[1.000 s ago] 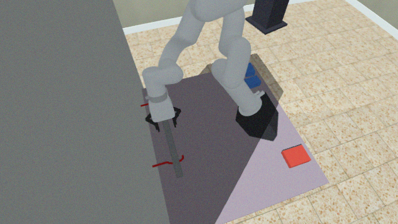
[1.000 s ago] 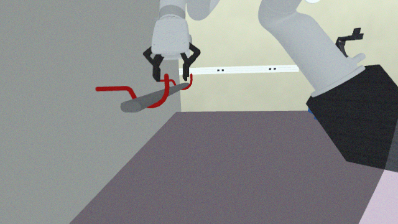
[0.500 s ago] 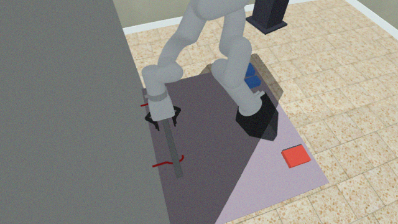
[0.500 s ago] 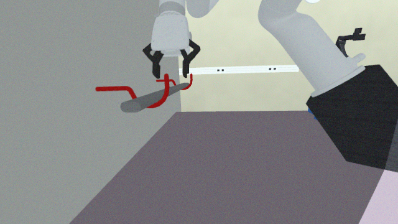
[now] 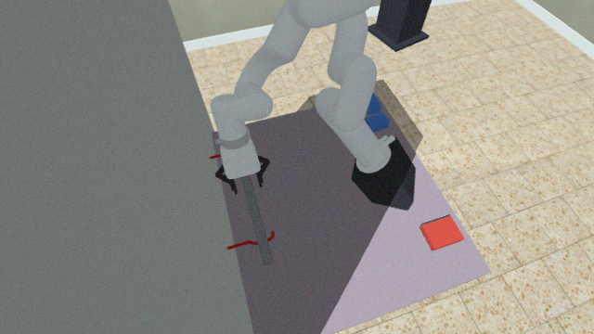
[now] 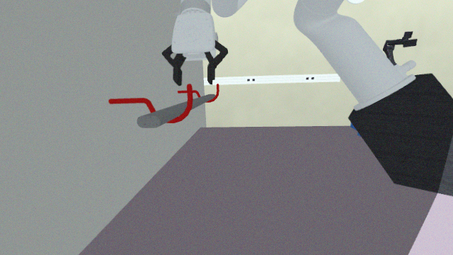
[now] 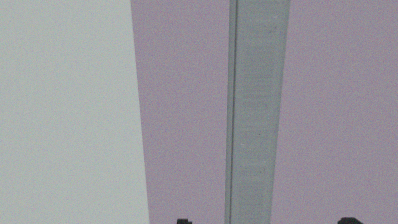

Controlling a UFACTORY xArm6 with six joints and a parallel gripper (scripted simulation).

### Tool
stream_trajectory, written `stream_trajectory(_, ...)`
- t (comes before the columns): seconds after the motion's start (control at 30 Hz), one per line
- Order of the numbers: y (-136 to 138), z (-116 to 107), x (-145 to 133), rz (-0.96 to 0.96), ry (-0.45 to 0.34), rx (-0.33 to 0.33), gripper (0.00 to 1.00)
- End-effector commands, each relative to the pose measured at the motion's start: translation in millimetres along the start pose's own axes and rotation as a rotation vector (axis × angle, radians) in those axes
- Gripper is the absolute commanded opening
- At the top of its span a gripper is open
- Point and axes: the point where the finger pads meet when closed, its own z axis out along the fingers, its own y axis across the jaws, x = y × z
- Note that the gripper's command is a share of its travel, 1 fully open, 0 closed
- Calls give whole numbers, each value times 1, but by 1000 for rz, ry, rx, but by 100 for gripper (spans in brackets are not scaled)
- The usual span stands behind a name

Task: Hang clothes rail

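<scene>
And here's the grey rail (image 5: 256, 215) (image 6: 177, 110) (image 7: 255, 110), lying in the curve of the near red hook (image 5: 242, 244) (image 6: 190, 103), out over the wall-side edge of the purple bench top (image 5: 297, 186) (image 6: 262, 184) (image 7: 182, 110)! The far hook (image 5: 214, 157) (image 6: 216, 93) cradles its other end in the exterior view, close to the bench's far wall-side corner. Above the rail, the gripper (image 5: 248, 187) (image 6: 195, 82) has its fingers wide apart, nothing between them!

From the top, the gripper body hides the rail's far end and most of that far hook; the wrist view cuts off both rail ends and catches mere fingertips. Two blue blocks (image 5: 372, 106) (image 5: 378, 122) peek out, partly behind the arm (image 5: 355, 93) (image 6: 354, 57), near the bench's far edge away from the wall. A red block (image 5: 442, 233) sits by the near corner on that side!

The jaws have risen slightly higher above the rail (image 5: 255, 213) (image 6: 170, 111) (image 7: 256, 110).
</scene>
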Motion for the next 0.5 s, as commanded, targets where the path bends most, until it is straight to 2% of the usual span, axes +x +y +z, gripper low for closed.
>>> stream_trajectory(0.0,-1,-7,-2,0,0,3,82)
stream_trajectory(0.47,-1,-25,-9,0,0,3,82)
